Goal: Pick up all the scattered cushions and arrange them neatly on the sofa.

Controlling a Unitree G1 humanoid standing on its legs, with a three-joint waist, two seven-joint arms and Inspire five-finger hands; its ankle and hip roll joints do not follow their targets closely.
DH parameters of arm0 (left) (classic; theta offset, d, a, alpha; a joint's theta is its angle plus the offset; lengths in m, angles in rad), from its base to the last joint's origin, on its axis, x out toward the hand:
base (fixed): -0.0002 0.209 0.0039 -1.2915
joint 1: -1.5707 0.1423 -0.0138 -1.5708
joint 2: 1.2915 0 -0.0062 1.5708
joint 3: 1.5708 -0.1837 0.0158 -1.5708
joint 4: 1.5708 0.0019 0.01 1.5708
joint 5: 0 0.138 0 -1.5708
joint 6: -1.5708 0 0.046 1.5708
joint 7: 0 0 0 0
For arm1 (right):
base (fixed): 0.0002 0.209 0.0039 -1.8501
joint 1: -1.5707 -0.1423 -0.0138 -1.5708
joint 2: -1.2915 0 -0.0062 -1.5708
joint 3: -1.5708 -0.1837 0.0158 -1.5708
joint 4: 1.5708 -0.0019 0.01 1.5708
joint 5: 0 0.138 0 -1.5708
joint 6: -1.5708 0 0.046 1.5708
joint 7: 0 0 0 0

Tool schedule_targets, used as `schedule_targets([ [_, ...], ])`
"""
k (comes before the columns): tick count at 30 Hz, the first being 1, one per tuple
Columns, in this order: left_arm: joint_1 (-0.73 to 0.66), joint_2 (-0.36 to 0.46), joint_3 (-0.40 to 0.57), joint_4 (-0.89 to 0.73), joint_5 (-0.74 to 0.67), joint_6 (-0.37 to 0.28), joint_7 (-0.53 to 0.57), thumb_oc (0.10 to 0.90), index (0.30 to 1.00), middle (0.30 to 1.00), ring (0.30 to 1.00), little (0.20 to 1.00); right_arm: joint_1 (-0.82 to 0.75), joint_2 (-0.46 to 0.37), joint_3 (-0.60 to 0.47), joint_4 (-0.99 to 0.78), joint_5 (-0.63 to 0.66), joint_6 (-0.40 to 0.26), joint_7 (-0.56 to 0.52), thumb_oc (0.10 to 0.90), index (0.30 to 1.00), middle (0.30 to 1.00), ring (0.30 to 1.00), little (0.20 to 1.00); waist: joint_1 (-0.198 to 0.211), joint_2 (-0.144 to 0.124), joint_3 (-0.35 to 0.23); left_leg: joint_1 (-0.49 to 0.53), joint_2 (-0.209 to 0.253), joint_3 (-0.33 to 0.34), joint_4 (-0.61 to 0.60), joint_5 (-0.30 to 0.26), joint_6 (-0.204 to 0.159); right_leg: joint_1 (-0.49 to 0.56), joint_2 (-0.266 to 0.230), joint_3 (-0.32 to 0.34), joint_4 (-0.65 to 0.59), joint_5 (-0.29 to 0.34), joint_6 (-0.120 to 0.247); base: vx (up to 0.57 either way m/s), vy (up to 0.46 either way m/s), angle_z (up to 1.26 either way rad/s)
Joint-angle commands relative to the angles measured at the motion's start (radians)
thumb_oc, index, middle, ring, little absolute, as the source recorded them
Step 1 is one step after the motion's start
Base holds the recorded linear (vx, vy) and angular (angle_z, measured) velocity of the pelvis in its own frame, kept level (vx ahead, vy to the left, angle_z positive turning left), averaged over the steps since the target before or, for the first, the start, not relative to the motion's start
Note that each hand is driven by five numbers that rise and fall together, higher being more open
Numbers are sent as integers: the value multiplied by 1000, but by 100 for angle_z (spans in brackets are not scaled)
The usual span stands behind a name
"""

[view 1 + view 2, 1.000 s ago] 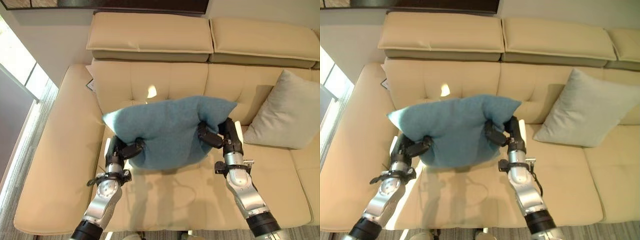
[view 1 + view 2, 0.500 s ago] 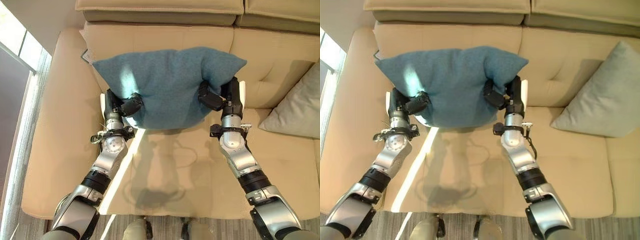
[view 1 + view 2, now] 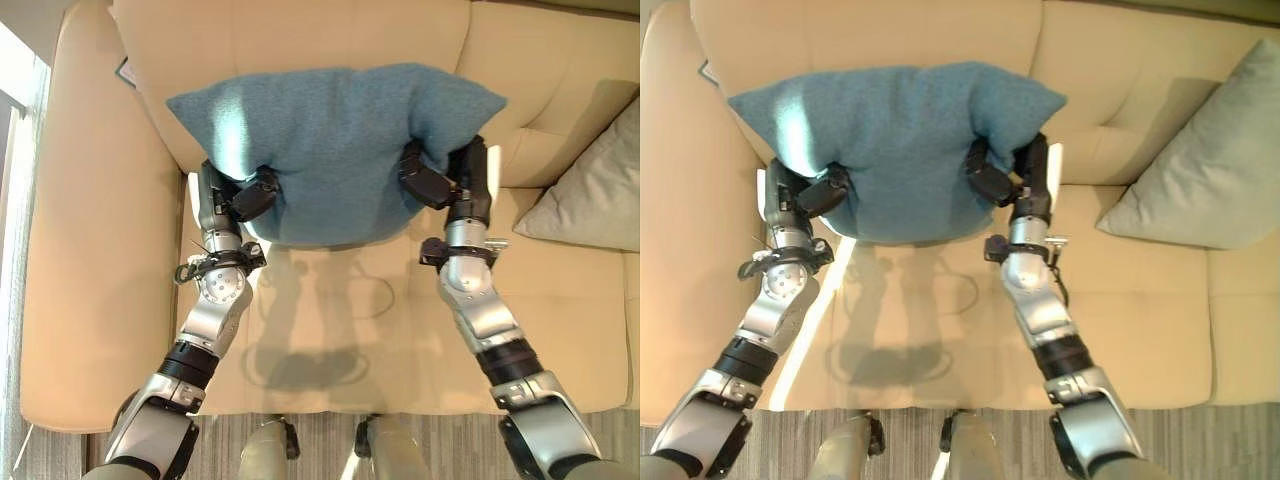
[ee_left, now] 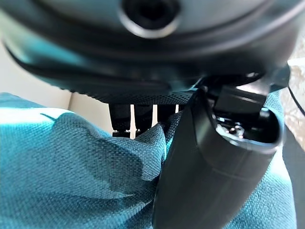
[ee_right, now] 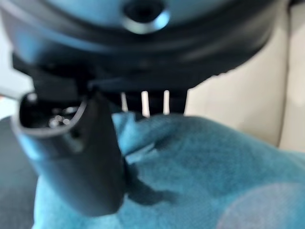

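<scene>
Nearest you, the front of the beige leather sofa (image 3: 330, 350) seat lies bare between the two arms; above it you hold the teal woven-fabric cushion (image 3: 335, 150) off the seat, in front of the left section's backrest, its lower edge hanging just over the seat.

Left hand (image 3: 243, 197): pinching the cushion's lower left edge, thumb in front and fingers behind the fabric, as its wrist view confirms; right hand (image 3: 440, 180): the same pinch on the lower right edge, thumb pressed into the cloth, fingers behind.

Step in hand, by my reading: setting this cushion down upright against the backrest. To do it well, lower both wrists together so the bottom edge meets the seat level; let the top corners lean on the back cushion rather than tip toward you; let go only once the weight rests on the seat, both hands at once, else the freed side may sag and twist. Draw the thumbs out forward so they do not drag the fabric.

Farther right, a pale grey square cushion (image 3: 590, 195) leans in the next seat, well apart from the teal one; match its lean for a tidy row.
</scene>
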Motion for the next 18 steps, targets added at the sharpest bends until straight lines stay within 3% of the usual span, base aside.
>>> schedule_targets([
  [1, 3, -40, -49, -237, 74, -149, -115, 400, 300, 300, 300, 300, 18, 65, 62, -144, -72, -107, 75, 400, 300, 300, 300, 300, 7, -30, -227, 51, -12, 33, 11, -131, -63, 30, -26, -16, -10, -8, 119, 47, 8, 9],
  [8, 156, -44, -16, -355, 81, -135, -166, 400, 300, 300, 300, 300, 162, 80, 16, -240, -88, -109, 117, 400, 300, 300, 300, 300, 8, -34, -245, 105, -10, 37, 11, -148, -59, 84, -28, -16, -10, -25, 122, 57, 12, 0],
  [18, 167, -27, -16, -309, 140, -112, -157, 400, 300, 300, 300, 300, 193, 88, 20, -220, -92, -109, 129, 400, 300, 300, 300, 300, 8, -33, -257, 146, -3, 50, 11, -162, -61, 125, -29, -21, -10, -39, 126, 29, 5, -2],
])
